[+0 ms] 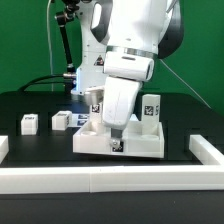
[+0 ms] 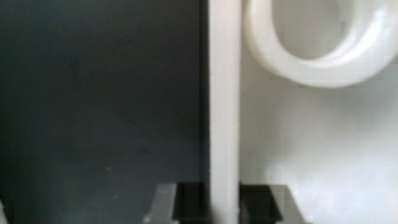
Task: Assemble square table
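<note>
Tabletop [image 1: 145, 146] in hand [image 1: 117, 146], loose leg [image 1: 30, 123] and border rail [image 1: 110, 178] nearby.

Counter [image 1: 40, 150]: black, matte.
Square tabletop [image 1: 95, 142]: white, directly under the gripper [image 1: 117, 144].
Near leg block [image 1: 61, 120], far leg block [image 1: 29, 123]: well apart from the gripper, toward the exterior view's left.
Border rail [image 1: 110, 181]: white, lying in front of the gripper.

A green wall [image 1: 25, 40] fills the back of the room. In front of it is a black table [image 1: 40, 145] with a flat, dark top. A long white rail [image 1: 110, 182] runs along the near edge of the table. A thin black stand [image 1: 63, 50] rises at the back, toward the exterior view's left. The light is bright and even.
</note>
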